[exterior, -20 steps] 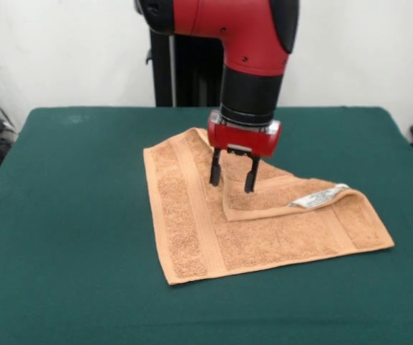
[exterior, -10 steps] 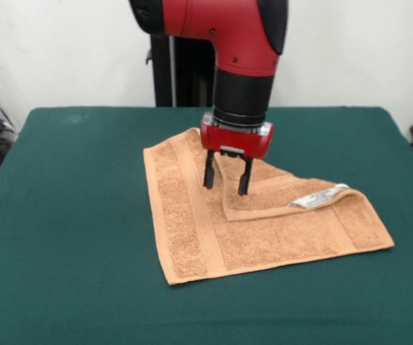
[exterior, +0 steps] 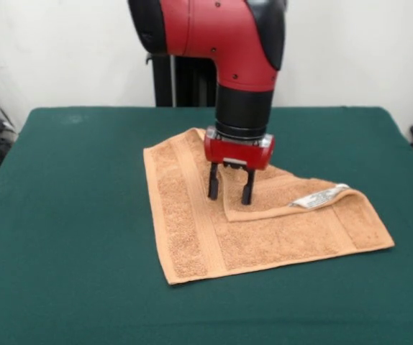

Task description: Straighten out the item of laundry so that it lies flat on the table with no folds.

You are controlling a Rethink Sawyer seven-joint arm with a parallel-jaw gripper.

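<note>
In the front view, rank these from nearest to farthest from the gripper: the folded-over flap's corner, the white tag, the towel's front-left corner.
Measured from the gripper:
1. Folded-over flap's corner, just below the tips.
2. White tag, to the picture's right.
3. Towel's front-left corner, toward the table's near edge.

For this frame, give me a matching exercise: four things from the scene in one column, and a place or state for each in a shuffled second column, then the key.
Column 1
1. towel
2. white tag
3. gripper
4. table

Column 2
A. open, fingers pointing down over the folded corner's tip
B. covered in dark green cloth, bare on all sides of the towel
C. one corner folded over onto the rest
D. lying on the folded flap, near its fold line toward the picture's right

Pairs: 1-C, 2-D, 3-A, 4-B
</note>
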